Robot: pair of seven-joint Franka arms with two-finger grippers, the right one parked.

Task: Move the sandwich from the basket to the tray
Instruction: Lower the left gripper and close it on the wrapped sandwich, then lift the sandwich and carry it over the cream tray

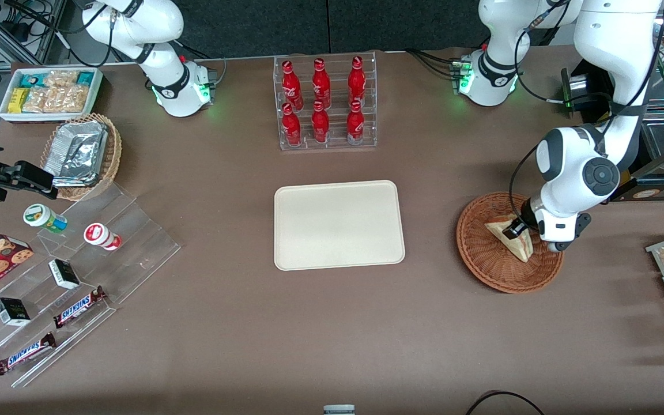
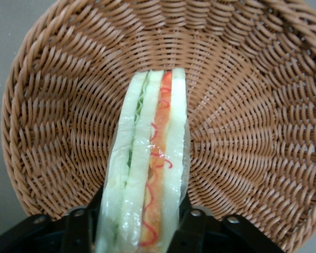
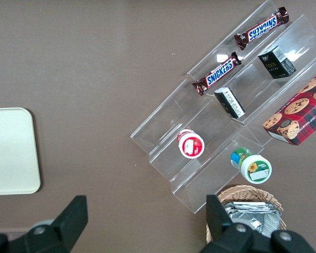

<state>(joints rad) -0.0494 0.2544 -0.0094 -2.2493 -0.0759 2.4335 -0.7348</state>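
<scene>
1. Gripping stage, front view: gripper (image 1: 517, 229) down inside the basket (image 1: 482, 253), at the sandwich (image 1: 510, 235), which stands on edge in the basket toward its working-arm side. Sandwich not yet out of the basket. Tray (image 1: 339, 225) bare, flat on the surface (image 1: 332, 334), well apart from the basket toward the parked arm's end. Rack of red bottles (image 1: 325, 102) farther from the camera than the tray; not in a straight path between basket and tray.

2. Arm pose, front view: left arm folded over the basket, wrist pointing down, forearm joint above the basket rim on the working arm's side. Hand body covers part of the sandwich.

3. Left wrist view: fingers (image 2: 192, 224) pressed against both bread faces of the sandwich (image 2: 147, 179), closed on it; cut edge with red-orange and green layers faces the camera. Wrapped in clear film, by the look. Wicker of the basket (image 2: 253, 132) fills the rest; whether the sandwich touches the weave or is slightly raised cannot be told.

4. Right wrist view: corner of tray (image 3: 10, 153) visible, nothing on it.

5. Next move, judged: lift straight up clear of the basket rim, carry sideways to above the tray, lower, release. Soft bread, so a firm squeeze may deform it; film may slip.
</scene>
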